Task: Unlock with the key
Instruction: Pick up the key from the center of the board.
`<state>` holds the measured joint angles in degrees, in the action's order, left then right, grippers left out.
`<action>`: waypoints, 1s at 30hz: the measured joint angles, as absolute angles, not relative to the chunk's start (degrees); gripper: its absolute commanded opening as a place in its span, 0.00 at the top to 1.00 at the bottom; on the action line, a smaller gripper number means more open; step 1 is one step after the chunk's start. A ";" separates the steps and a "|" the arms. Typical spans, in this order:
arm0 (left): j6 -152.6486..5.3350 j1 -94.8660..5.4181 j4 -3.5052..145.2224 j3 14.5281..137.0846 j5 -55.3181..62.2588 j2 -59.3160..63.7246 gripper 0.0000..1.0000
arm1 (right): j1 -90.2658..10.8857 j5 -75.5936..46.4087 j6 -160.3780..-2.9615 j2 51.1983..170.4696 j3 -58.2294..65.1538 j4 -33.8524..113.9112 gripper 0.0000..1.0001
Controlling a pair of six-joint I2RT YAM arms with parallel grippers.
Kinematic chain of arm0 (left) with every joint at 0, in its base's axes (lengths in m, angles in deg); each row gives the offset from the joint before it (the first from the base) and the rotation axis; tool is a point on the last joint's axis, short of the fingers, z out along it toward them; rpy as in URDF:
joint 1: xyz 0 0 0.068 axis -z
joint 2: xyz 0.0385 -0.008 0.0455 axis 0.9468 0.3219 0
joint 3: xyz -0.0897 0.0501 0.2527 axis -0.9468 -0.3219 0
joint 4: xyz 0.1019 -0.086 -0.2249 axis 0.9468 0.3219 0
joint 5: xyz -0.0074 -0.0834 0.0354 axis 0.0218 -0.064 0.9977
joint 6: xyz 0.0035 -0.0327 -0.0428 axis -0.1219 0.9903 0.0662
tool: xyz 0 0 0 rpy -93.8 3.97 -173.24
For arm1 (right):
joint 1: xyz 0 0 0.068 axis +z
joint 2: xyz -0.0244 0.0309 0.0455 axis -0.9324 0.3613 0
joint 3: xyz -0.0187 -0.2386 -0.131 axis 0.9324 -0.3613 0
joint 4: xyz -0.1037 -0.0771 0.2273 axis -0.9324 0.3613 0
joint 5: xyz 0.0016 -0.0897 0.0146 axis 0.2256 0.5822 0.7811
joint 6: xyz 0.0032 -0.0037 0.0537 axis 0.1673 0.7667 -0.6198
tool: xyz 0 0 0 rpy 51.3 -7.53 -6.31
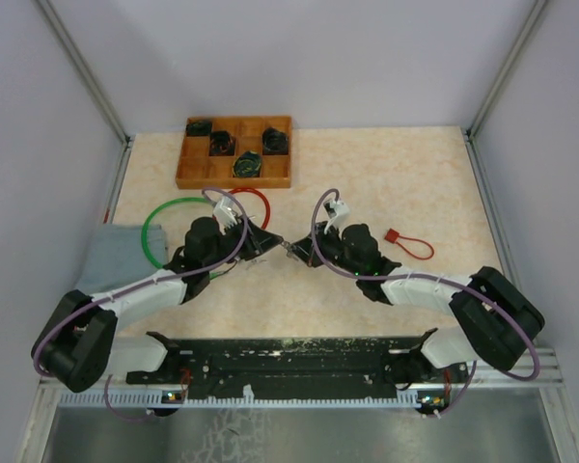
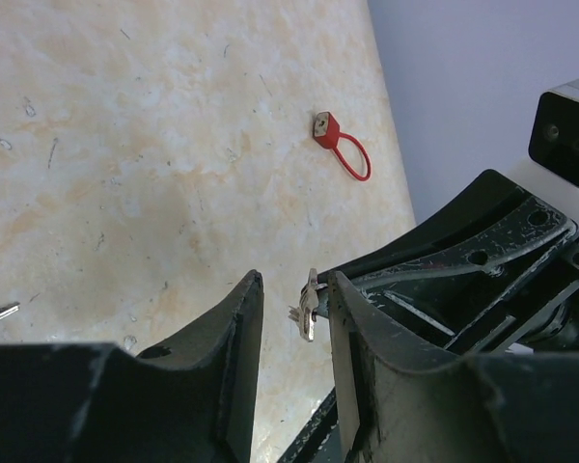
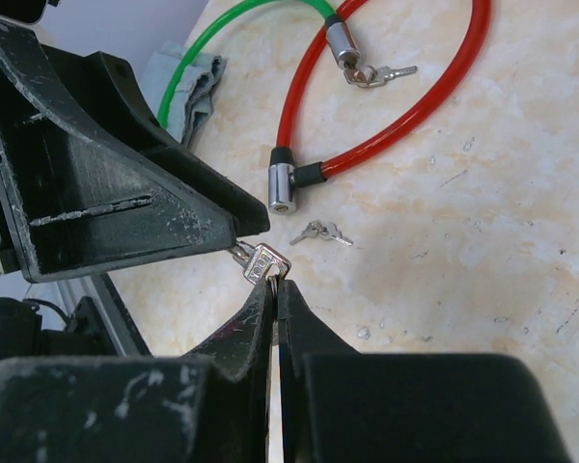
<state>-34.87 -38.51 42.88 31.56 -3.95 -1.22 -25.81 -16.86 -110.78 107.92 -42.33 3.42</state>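
Note:
A small silver key (image 3: 267,262) on a ring is pinched at the tips of my right gripper (image 3: 277,282), which is shut on it above the table. My left gripper (image 2: 294,282) meets it from the other side. Its jaws stand open around the key (image 2: 310,307), which hangs close to the right finger (image 2: 347,318) with a clear gap to the left one. Both grippers meet mid-table, left (image 1: 266,247) and right (image 1: 291,249). A red cable lock (image 3: 282,186) lies just beyond, its steel cylinder facing me.
A green cable lock (image 3: 340,43) has keys in its cylinder. A loose pair of keys (image 3: 320,231) lies by the red lock. A small red loop padlock (image 1: 405,241) sits to the right. A wooden tray (image 1: 234,182) holds several locks at the back. A grey cloth (image 1: 111,253) lies left.

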 measured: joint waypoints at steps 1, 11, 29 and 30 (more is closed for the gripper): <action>-34.80 -38.32 42.81 31.56 -3.91 -1.22 0.61 | -25.81 -16.56 -110.93 107.77 -42.52 3.21 1.00; -34.43 -37.33 42.05 31.58 -3.30 -1.22 0.78 | -25.81 -15.66 -111.08 107.71 -42.57 2.59 1.00; -36.07 -36.70 52.73 38.20 0.55 -0.23 1.00 | -25.77 -17.89 -96.40 101.87 -43.83 5.54 0.63; -36.40 -36.70 55.64 39.69 1.64 -0.23 1.00 | -25.79 -17.96 -94.38 100.82 -44.14 5.68 0.62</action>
<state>-36.40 -36.70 55.64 39.69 1.64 -0.23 -25.79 -17.96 -94.38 100.82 -44.14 5.68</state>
